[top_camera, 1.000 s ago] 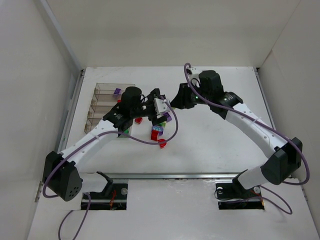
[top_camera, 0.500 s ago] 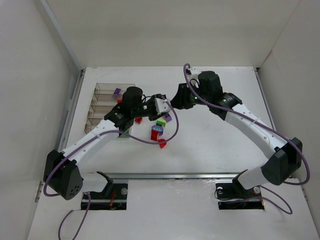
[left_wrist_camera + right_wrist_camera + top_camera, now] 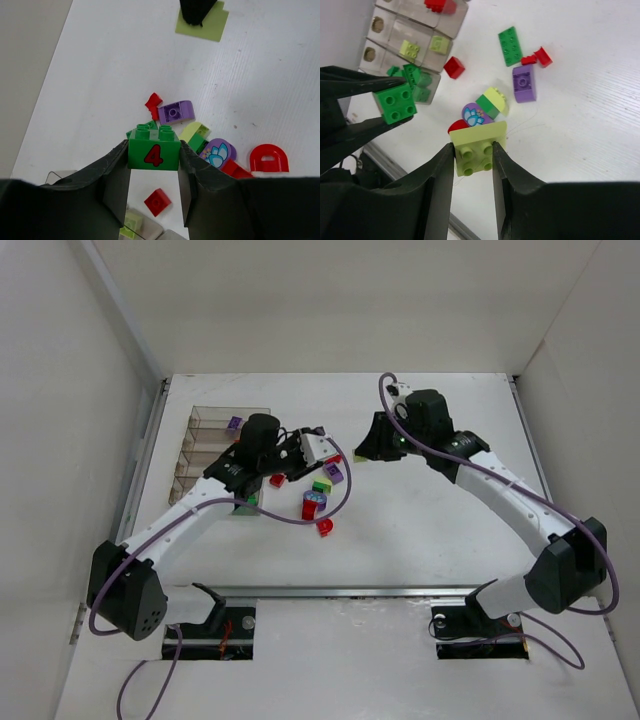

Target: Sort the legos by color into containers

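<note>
My left gripper [image 3: 153,151] is shut on a dark green brick [image 3: 153,153] with a red "4", held above the table; the same brick [image 3: 396,102] shows in the right wrist view. My right gripper [image 3: 474,150] is shut on a yellow-green brick [image 3: 479,146], raised above the pile. In the top view the left gripper [image 3: 300,450] and right gripper [image 3: 364,453] hover over the loose legos. These include a purple brick [image 3: 524,82], a flat green plate [image 3: 510,46], a red square [image 3: 454,67] and a purple flower piece [image 3: 474,114]. The clear container [image 3: 205,440] lies left of them.
The container [image 3: 402,22] holds yellow-green bricks in one row, dark green in another, a red one at its end. A red arch [image 3: 269,158] lies at the near end of the pile. White walls close the table on three sides, with a metal rail [image 3: 400,590] along the near edge.
The left gripper closed on the green "4" brick and drew back slightly left with it. The right arm shifted right and away, still holding the yellow-green brick.
</note>
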Tool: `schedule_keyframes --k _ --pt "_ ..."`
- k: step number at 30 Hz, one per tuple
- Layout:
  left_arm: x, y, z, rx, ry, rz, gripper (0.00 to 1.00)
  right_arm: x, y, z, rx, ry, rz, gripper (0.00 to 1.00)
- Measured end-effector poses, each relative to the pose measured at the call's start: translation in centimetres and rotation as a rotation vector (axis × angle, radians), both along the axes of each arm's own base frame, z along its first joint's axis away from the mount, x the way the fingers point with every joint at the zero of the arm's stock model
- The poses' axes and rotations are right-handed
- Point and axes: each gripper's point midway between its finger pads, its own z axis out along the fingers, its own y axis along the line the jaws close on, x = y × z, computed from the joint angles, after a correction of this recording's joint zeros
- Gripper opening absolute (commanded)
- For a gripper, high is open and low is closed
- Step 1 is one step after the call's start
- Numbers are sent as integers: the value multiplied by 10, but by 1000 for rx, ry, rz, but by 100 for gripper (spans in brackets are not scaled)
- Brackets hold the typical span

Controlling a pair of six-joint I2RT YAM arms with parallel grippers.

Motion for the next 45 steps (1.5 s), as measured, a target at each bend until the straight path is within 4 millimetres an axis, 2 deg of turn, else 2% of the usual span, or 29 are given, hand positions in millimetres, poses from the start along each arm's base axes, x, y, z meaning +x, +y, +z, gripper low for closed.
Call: schedule_keyframes --k 4,7,10,13,15,17,20,24,27,28,29,33,34,36,38,42,45 --pt "0 6 -6 18 24 36 0 4 -7 -5 -14 5 -32 0" --pt "6 18 -10 12 73 130 0 5 -7 -5 -15 5 -33 0" --pt "22 52 -18 -14 165 343 0 5 -7 -4 -14 4 -33 0" --pt "38 108 -28 -35 286 599 0 5 -7 -4 -14 4 -32 0" --pt "41 140 -36 -22 338 741 0 5 -6 -6 -13 7 -30 0" --pt "33 163 -50 21 394 846 0 6 -5 -10 -17 18 -26 0" --pt "18 187 -71 94 465 939 0 9 -1 -21 -27 46 -15 0" --pt "-1 207 -90 156 542 991 0 13 4 -32 -35 73 2 0" --pt "-13 216 -104 200 597 1013 20 16 8 -35 -35 85 14 0" --pt "-15 218 -109 215 613 1016 31 16 9 -36 -33 88 18 0" --pt "-17 218 -115 232 635 1016 54 16 10 -36 -32 90 22 0" --pt "-26 221 -136 302 714 1018 74 17 13 -33 -25 85 36 0" --pt "-26 222 -139 309 721 1021 76 17 14 -32 -22 82 39 0" --pt "-26 222 -136 313 724 1024 77 18 15 -28 -18 74 43 0" --pt "-20 221 -124 309 710 1020 77 18 16 -26 -13 69 46 0" --pt "16 213 -79 230 590 981 77 17 19 -21 -5 63 60 0" --pt "39 195 -42 137 478 880 77 15 24 -13 13 55 80 0"
